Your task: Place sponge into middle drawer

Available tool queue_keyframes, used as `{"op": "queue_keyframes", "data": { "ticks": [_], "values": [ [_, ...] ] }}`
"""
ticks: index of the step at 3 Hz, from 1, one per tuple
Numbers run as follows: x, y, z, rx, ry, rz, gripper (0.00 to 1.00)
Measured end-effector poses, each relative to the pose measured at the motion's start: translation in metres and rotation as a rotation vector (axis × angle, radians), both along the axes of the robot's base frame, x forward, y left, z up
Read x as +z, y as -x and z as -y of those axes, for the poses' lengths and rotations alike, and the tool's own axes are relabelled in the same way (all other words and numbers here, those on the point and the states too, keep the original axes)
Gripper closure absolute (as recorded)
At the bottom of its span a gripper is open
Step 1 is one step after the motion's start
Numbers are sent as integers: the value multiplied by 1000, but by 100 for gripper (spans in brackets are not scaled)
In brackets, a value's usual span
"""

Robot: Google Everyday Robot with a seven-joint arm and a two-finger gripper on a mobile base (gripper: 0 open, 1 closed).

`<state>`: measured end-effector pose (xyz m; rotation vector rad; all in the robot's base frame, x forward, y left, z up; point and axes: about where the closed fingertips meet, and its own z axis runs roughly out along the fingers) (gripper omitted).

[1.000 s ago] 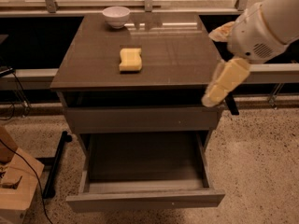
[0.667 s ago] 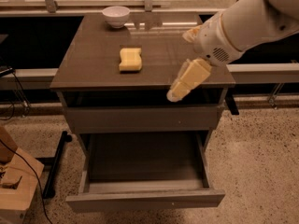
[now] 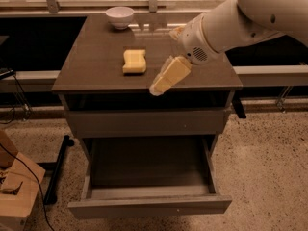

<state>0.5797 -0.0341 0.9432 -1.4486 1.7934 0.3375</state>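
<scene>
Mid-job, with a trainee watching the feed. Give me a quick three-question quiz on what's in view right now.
1. True or false: the sponge already lies inside the middle drawer.
2. Where is the gripper? A) by the front edge of the cabinet top, near the sponge; B) down inside the drawer; C) touching the white bowl.
3. Fill in: the middle drawer is pulled ____ and holds nothing visible.

Key: 1 false, the sponge lies on the cabinet top; 2 A; 3 open.
</scene>
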Motion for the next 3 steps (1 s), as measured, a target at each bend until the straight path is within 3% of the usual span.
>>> {"op": "queue_keyframes", "data": {
  "ticks": [1,3],
  "values": [
    [-6,-5,-7,-38,-9,-4,0],
    [-36,-65,-46,-73,-140,-4,0]
  ]
}}
